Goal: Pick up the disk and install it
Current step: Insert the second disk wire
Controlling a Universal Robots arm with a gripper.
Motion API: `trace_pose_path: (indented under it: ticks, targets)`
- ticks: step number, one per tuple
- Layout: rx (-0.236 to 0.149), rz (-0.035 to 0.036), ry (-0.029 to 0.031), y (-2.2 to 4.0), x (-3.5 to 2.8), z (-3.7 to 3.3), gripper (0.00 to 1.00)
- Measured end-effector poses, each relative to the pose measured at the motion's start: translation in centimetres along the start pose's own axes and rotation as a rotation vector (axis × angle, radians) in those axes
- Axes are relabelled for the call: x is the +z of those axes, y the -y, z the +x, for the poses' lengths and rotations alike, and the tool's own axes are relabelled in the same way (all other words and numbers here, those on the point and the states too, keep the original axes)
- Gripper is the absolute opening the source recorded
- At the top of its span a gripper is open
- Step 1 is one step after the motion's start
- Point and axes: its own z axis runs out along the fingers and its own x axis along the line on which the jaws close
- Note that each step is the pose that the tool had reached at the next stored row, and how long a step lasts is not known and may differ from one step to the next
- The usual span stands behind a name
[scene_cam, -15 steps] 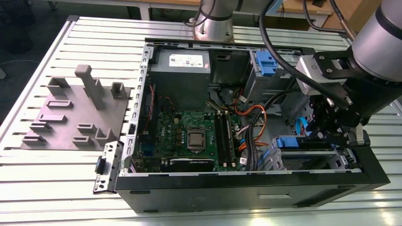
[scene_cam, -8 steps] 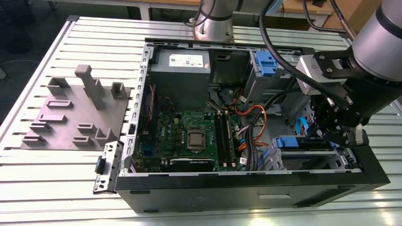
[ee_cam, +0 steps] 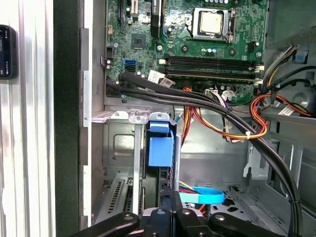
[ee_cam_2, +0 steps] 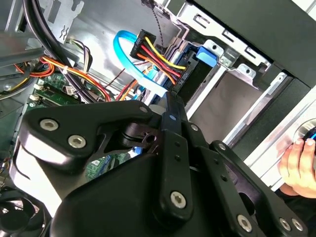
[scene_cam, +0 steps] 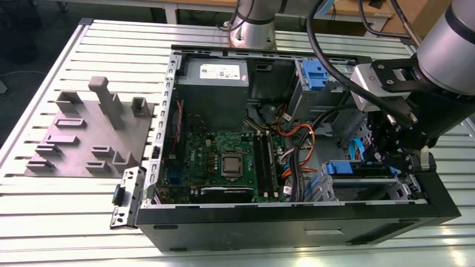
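Fingers (ee_cam: 170,207) are shut together, tips by the disk (ee_cam: 160,150) sitting in its bay inside the PC case (scene_cam: 297,214); install step looking nearly done, prob needing a final push.

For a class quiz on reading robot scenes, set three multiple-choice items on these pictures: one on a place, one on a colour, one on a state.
1. Where is the gripper in the exterior view?
A. over the grey fixture plate
B. inside the computer case, at the drive cage
C. outside the case, over the slatted table

2. What colour is the disk's carrier handle in the first wrist view?
A. blue
B. red
C. green

3. How is the computer case?
A. closed
C. upright with panel on
B. lying open, motherboard showing

Answers: 1 B, the arm reaches into the cage; 2 A, plainly blue; 3 B, the motherboard is exposed.
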Motion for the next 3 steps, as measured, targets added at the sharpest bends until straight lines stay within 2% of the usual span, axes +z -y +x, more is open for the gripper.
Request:
trace_pose_path:
  ticks: [3]
  targets:
    - [0.0,-0.0006,0.0,0.01,-0.08,-0.01,0.11]
